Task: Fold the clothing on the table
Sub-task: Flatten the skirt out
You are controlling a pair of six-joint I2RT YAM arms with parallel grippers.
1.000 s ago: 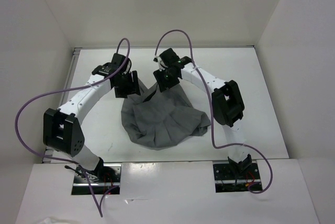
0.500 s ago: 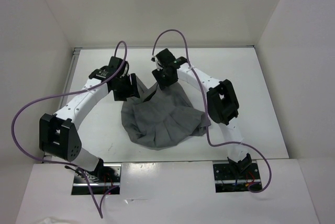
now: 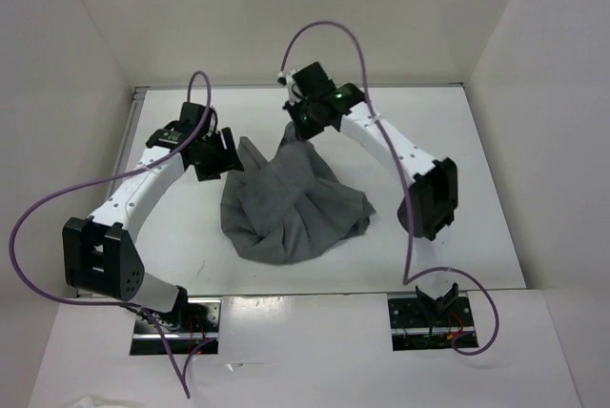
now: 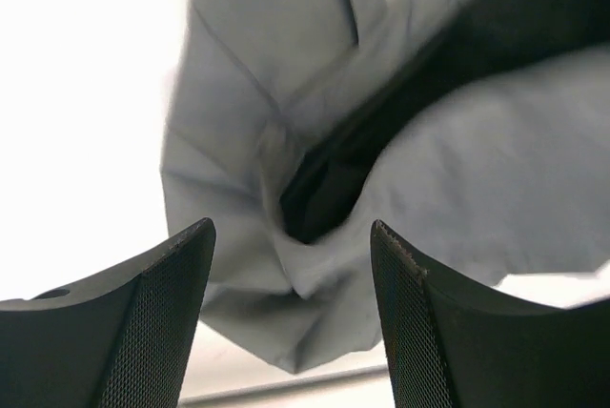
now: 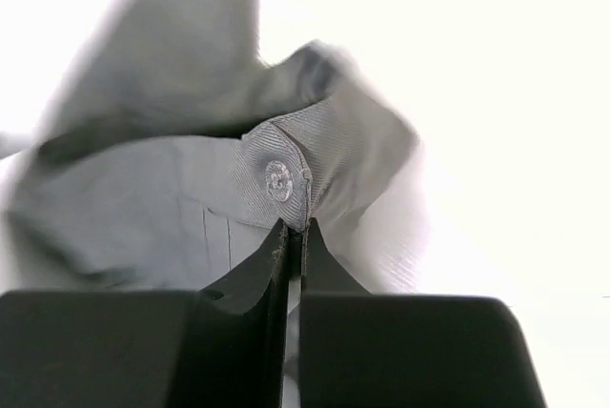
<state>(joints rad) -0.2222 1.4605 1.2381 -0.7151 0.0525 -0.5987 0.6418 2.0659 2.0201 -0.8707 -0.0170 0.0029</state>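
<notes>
- Nearest, along the front edge of the flat matte white rectangular tabletop (image 3: 477, 198): two bare metal mounting plates (image 3: 176, 324), one under each arm base, with small wires. Any print there too small to read.
- Rising from those plates: thin purple cables (image 3: 329, 25), looping loosely along both white-and-black arms.
- Heaped around the middle of the tabletop, a little left of centre: crumpled grey woven skirt (image 3: 286, 217). Near part spread on the surface, far part drawn up into a peak.
- At the skirt's far-left edge: left black two-finger gripper (image 3: 222, 153), released, with mesh-textured fingers (image 4: 162, 322) standing wide apart and nothing between them. Just beyond the tips in the wrist view, folded grey cloth around a dark opening.
- At the raised peak, farther back: right black two-finger gripper (image 5: 294, 229), clenched, tips pressed together at the waistband edge. Seemingly nipping the fabric there, though the wrist view is blurred.
- Just past those tips: small round grey button (image 5: 278, 179) sewn on the waistband. Marks on its face too blurred to read.
- Farthest, closing in the scene on three sides: plain white walls (image 3: 286, 17).
</notes>
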